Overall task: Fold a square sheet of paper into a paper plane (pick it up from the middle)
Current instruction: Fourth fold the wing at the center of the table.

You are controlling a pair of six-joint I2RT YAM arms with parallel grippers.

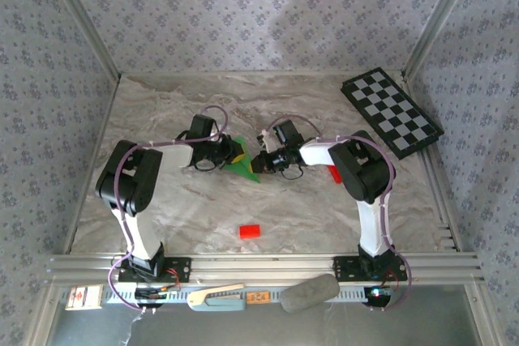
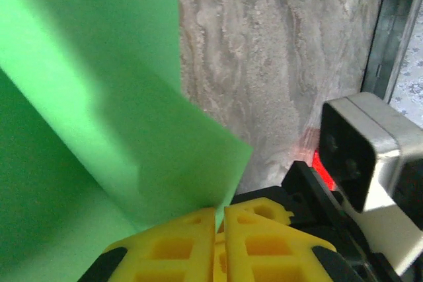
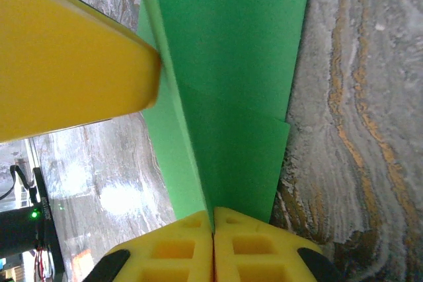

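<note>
Touching, left: the left gripper (image 2: 219,212) is holding its nearly closed yellow fingers against a corner of the folded green paper (image 2: 99,137), which is fanning up and to the left of them.
Pinching, right: the right gripper (image 3: 213,221) is pressing its fingers together on the end of the paper's crease.
Location: the paper is sitting mid-bench between the two grippers, left gripper on its left, right gripper on its right. Whether it is touching the marbled bench (image 1: 195,208) cannot be told.
Long axis: in the right wrist view the crease is running straight away from the right fingers, in line with them. One left finger (image 3: 66,77) is lying just beside the fold on its left.
Nearer arm: neither, since both are touching the same piece from opposite sides.
Coming move, judged: any further crease is depending on the fingers working along this axis, not across it.
Bystanders: a small red block (image 1: 250,231) is lying nearer the arm bases and a checkerboard (image 1: 392,111) at far right, both well apart from the paper.
</note>
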